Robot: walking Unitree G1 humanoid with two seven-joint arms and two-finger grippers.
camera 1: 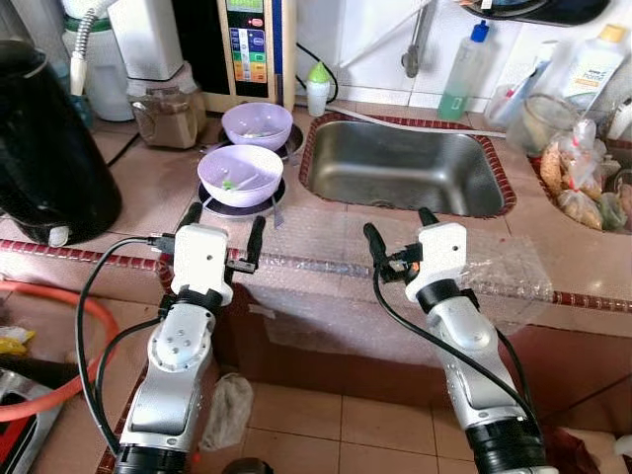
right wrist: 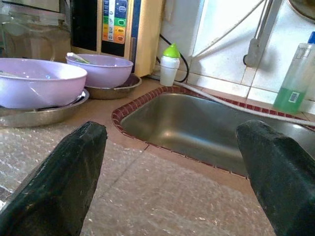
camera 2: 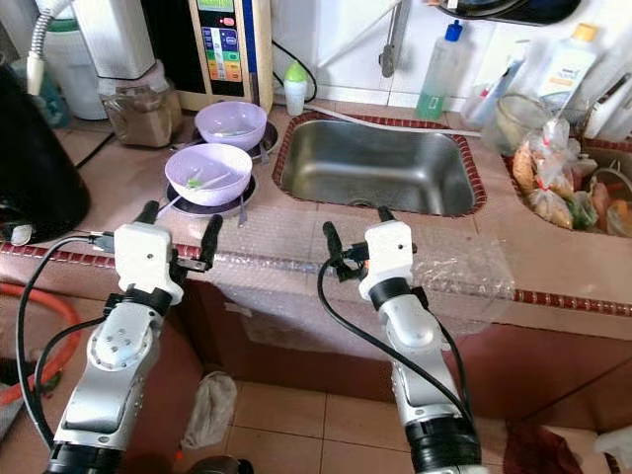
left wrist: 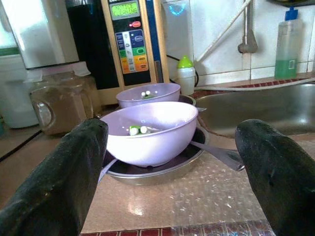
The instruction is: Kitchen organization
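We see two round lilac plastic bowls on the tiled reddish-brown tabletop (camera 1: 148, 193), each seated on a shallow steel plate. The nearer lilac bowl (camera 1: 240, 175) holds a few small green and white scraps and sits straight ahead of our left gripper (camera 1: 223, 232), whose black jaws are spread wide with nothing between them. A steel spoon handle (left wrist: 219, 154) sticks out from under this bowl over the plate's rim. The farther lilac bowl (camera 1: 257, 124) stands just behind it, close to the tall water-purifier unit with coloured buttons (camera 1: 248, 44).

A crinkled sheet of clear bubble wrap (camera 1: 326, 262) covers the front strip of the tabletop and hangs over its edge; both grippers hover above it. Our right gripper (camera 1: 400, 232) is also spread apart and empty, pointing toward the rectangular stainless-steel sink (camera 1: 400, 173), which is rimmed with small dark red tiles.

Beside the sink's far left corner stands a small white bottle with a green cap (camera 1: 317, 89). A clear bottle of green liquid with a blue top (camera 1: 462, 74) stands behind the sink near the steel tap (camera 1: 417, 44). To the right we see knotted plastic bags of food (camera 1: 578, 178) and a white bottle (camera 1: 592, 64). On the far left, a large black rounded pot (camera 1: 44, 148) sits near a glass jar of brown powder (camera 1: 163, 114), and an orange hose (camera 1: 59, 341) curves below the tabletop edge.
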